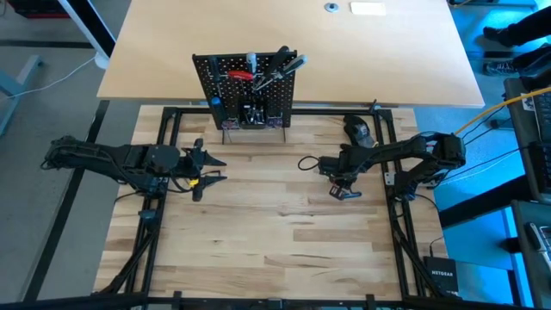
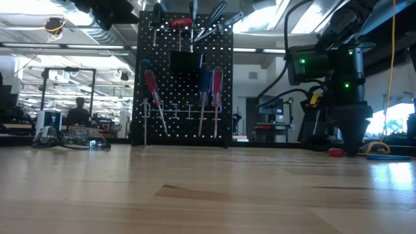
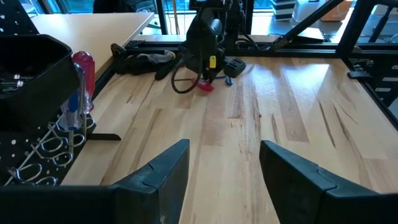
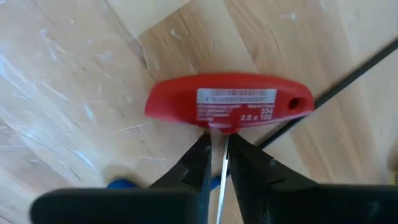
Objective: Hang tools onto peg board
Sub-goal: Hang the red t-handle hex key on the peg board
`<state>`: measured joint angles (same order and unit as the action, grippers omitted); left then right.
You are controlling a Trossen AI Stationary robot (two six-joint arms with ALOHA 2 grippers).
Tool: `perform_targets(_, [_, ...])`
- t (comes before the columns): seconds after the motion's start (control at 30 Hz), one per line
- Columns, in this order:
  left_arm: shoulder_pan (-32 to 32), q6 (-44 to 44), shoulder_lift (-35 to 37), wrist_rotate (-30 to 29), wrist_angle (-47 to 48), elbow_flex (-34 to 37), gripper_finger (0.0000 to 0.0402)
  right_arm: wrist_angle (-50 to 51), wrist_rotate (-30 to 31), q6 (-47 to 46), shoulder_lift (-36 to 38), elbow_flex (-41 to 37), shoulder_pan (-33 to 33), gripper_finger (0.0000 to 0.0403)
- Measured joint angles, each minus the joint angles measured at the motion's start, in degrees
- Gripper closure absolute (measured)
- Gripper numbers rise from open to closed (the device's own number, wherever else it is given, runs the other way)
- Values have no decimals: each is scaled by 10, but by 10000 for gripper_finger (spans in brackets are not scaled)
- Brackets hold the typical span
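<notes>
The high view is looking straight down on the whole bench [image 1: 284, 224]. The low view is sitting at bench height, facing the peg board [image 2: 183, 84], which the overhead also shows. The right wrist view is hovering very close over a red T-handle key [image 4: 227, 102]; the left wrist view is looking across the planks.

1. Bright lights shine from the ceiling behind the peg board [image 2: 184, 77], so from table height its front looks dark.
2. The wooden table [image 1: 284, 232] is lit evenly from above, with soft, small shadows.
3. Blue light glows at the right side of the room.
4. Up close, the red T-handle [image 4: 227, 102] looks a bit fuzzy, and its label's fine print is too blurry to read.
5. The near tabletop looks soft in the low view.
</notes>
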<state>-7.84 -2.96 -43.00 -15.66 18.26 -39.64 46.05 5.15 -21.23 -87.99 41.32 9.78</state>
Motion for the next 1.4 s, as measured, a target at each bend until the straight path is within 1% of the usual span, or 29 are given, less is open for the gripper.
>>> perform_targets(0.3, [0, 0, 0, 0, 0, 0, 217, -9, 12, 7, -1, -2, -1, 396])
perform_targets(0.53, [0, 0, 0, 0, 0, 0, 217, -9, 24, 20, -2, 0, -1, 398])
perform_targets(0.67, [0, 0, 0, 0, 0, 0, 217, 11, 37, 23, -5, 21, -1, 399])
perform_targets(0.77, [0, 0, 0, 0, -1, 0, 217, 28, 47, 23, -4, 53, 1, 400])
perform_targets(0.93, [0, 0, 0, 0, 0, 0, 217, 44, 38, 36, -4, 115, -3, 400])
perform_targets(1.03, [0, 0, 0, 0, 0, 0, 217, 51, 42, 46, -4, 157, -17, 401])
perform_targets(1.17, [0, -3, 0, 0, 1, 0, 217, 48, 46, 49, -4, 220, -52, 401])
perform_targets(1.3, [0, -3, 0, 0, 0, 0, 217, 19, 69, 51, -4, 279, -88, 401])
perform_targets(1.4, [0, -3, 0, 0, 0, 0, 217, -26, 85, 61, -3, 313, -106, 401])
